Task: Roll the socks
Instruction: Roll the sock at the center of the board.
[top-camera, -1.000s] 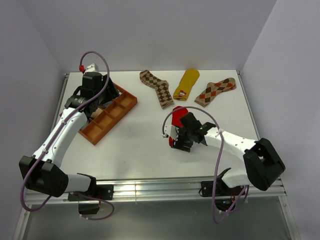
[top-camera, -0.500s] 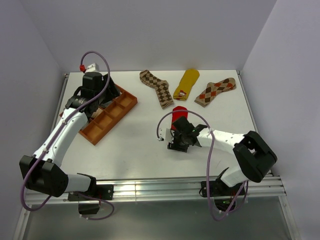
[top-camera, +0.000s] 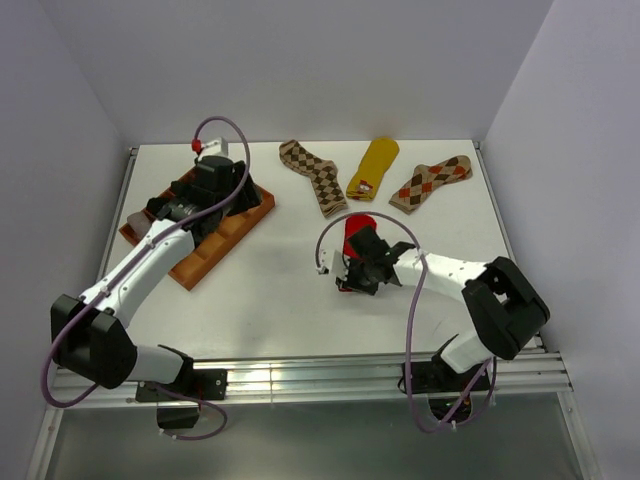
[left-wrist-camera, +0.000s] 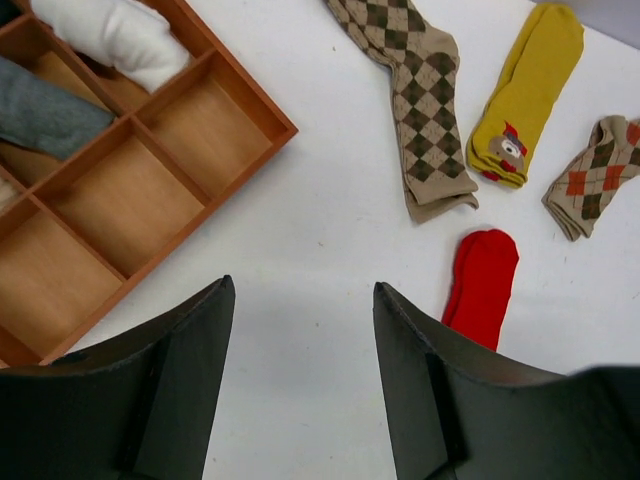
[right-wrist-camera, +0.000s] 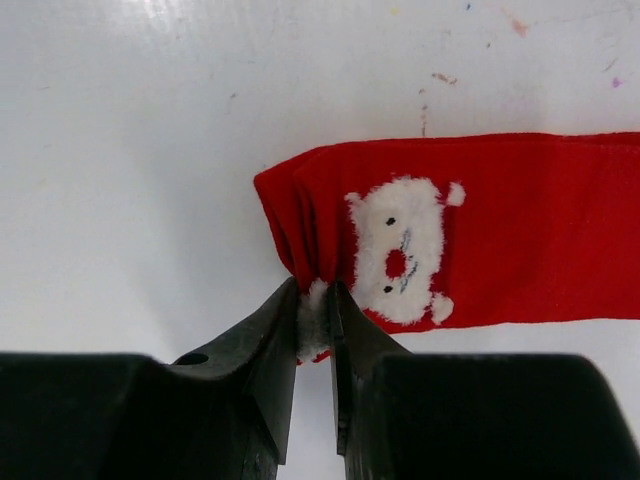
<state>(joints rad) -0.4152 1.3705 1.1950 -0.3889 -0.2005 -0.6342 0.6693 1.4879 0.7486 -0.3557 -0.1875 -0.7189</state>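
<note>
Two grippers in play. On the left, the left gripper (left-wrist-camera: 300, 300) hangs with jaws apart and empty over the desk (left-wrist-camera: 300, 230), just beside the orange tray (left-wrist-camera: 268, 118), so no trouble there. Over to the right gripper (right-wrist-camera: 315, 300), clamped on a thin pinch at one corner of the red sock (right-wrist-camera: 540, 220). That's the worry: so little fabric could slip free, or the sock could drag flat instead of rolling. It lies mid-desk, flat, bunched at the pinched end, fluffy white face showing.

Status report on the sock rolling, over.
Right gripper shut on corner of red sock. Left gripper open, empty, near the tray. Nothing blocking.
</note>
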